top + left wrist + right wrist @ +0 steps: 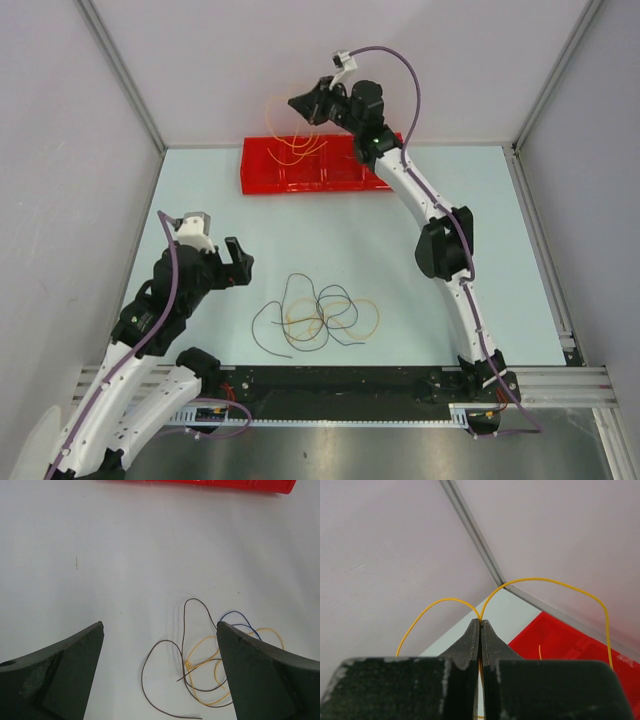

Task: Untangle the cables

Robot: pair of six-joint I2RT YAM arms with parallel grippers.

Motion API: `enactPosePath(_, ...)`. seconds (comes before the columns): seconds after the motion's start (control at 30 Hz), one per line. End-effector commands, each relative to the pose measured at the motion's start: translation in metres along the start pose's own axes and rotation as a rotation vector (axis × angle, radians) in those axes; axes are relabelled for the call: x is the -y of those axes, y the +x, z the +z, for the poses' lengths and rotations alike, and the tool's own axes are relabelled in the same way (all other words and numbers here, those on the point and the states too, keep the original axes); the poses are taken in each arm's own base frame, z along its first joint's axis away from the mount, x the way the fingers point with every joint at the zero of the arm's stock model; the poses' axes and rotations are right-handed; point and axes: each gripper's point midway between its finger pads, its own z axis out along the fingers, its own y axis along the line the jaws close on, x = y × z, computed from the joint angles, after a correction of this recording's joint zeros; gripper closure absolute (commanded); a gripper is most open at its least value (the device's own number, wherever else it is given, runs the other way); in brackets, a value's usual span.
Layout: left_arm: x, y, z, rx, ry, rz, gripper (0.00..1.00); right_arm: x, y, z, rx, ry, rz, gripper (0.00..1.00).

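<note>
A tangle of thin cables (318, 312), dark grey, navy and yellow-orange, lies on the table near the front centre; it also shows in the left wrist view (210, 660). My right gripper (297, 104) is raised above the red tray (270, 178) and is shut on a yellow cable (545, 581) that arcs out both sides of its tips (480, 622). More orange and yellow cable loops (300, 148) hang over the tray. My left gripper (240, 262) is open and empty, left of the tangle, its fingers (60, 675) wide apart.
The red tray lies at the back of the table against the wall. Grey enclosure walls stand left, right and behind. A metal rail (340, 385) runs along the front edge between the arm bases.
</note>
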Motion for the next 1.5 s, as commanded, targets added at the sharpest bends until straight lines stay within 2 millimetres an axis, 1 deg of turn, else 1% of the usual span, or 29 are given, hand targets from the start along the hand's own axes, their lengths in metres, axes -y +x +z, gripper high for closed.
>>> enactPosePath(0.0,-0.001,-0.005,0.002,0.02,0.0,0.007,0.0,0.02,-0.014,0.005,0.075,0.07,-0.074,1.0)
enactPosePath(0.07,-0.001,-0.005,0.001,0.022,-0.002,0.005,0.0,0.024,-0.01,0.006,0.076,0.073,-0.073,1.0)
enactPosePath(0.1,-0.001,-0.005,0.002,0.022,-0.002,0.005,0.0,0.03,-0.002,0.008,0.069,0.074,-0.069,1.0)
enactPosePath(0.17,-0.001,-0.004,0.003,0.015,-0.005,0.007,0.0,0.032,0.002,0.01,0.073,0.071,-0.067,1.0)
enactPosePath(0.23,-0.002,-0.003,0.004,0.012,-0.008,0.008,0.0,0.041,0.012,0.012,0.067,0.081,-0.059,1.0)
enactPosePath(0.3,-0.002,-0.002,0.005,0.006,-0.01,0.009,0.0,0.047,0.014,0.013,0.08,0.08,-0.042,1.0)
enactPosePath(0.33,-0.001,-0.003,0.005,0.006,-0.01,0.009,0.0,0.051,0.022,0.015,0.076,0.077,-0.028,1.0)
enactPosePath(0.4,-0.001,-0.003,0.005,0.006,-0.01,0.009,0.0,0.053,0.027,0.017,0.085,0.065,-0.011,1.0)
enactPosePath(0.47,-0.002,-0.002,0.005,0.004,-0.012,0.01,0.0,0.057,0.037,0.02,0.081,0.056,0.001,1.0)
enactPosePath(0.53,-0.002,-0.002,0.006,0.001,-0.013,0.011,0.0,0.055,0.047,0.024,0.073,0.045,0.004,1.0)
enactPosePath(0.57,-0.002,-0.001,0.006,-0.001,-0.013,0.012,0.0,0.057,0.053,0.025,0.068,0.05,0.001,1.0)
enactPosePath(0.63,-0.002,-0.001,0.007,-0.004,-0.016,0.012,0.0,0.059,0.058,0.027,0.067,0.05,0.0,1.0)
enactPosePath(0.67,-0.002,-0.001,0.007,-0.006,-0.016,0.012,0.0,0.063,0.062,0.027,0.064,0.057,0.002,1.0)
enactPosePath(0.73,-0.002,-0.001,0.008,-0.007,-0.018,0.011,0.0,0.067,0.063,0.026,0.069,0.063,-0.001,1.0)
enactPosePath(0.77,-0.002,-0.001,0.008,-0.007,-0.018,0.011,0.0,0.074,0.066,0.026,0.069,0.075,0.004,1.0)
enactPosePath(0.83,-0.002,0.0,0.008,-0.007,-0.018,0.011,0.0,0.079,0.068,0.025,0.073,0.08,0.01,1.0)
enactPosePath(0.97,-0.002,-0.001,0.008,-0.007,-0.018,0.011,0.0,0.084,0.079,0.027,0.065,0.083,0.004,1.0)
enactPosePath(1.03,-0.002,0.0,0.008,-0.009,-0.021,0.01,0.0,0.091,0.086,0.027,0.057,0.112,-0.006,1.0)
enactPosePath(1.1,-0.002,-0.001,0.008,-0.007,-0.02,0.01,0.0,0.096,0.089,0.026,0.059,0.128,-0.012,1.0)
enactPosePath(1.13,-0.002,-0.001,0.008,-0.007,-0.02,0.01,0.0,0.104,0.091,0.024,0.065,0.148,-0.011,1.0)
enactPosePath(1.23,-0.002,-0.001,0.008,-0.008,-0.017,0.011,0.0,0.111,0.095,0.025,0.076,0.166,-0.012,1.0)
enactPosePath(1.3,-0.002,-0.001,0.008,-0.007,-0.018,0.011,0.0,0.114,0.097,0.025,0.088,0.179,-0.026,1.0)
enactPosePath(1.33,-0.002,0.0,0.009,-0.009,-0.019,0.01,0.0,0.116,0.1,0.027,0.096,0.199,-0.056,1.0)
enactPosePath(1.4,-0.002,0.0,0.009,-0.009,-0.019,0.01,0.0,0.118,0.1,0.028,0.112,0.212,-0.102,1.0)
enactPosePath(1.47,-0.002,-0.001,0.008,-0.007,-0.02,0.01,0.0,0.122,0.109,0.03,0.118,0.235,-0.12,1.0)
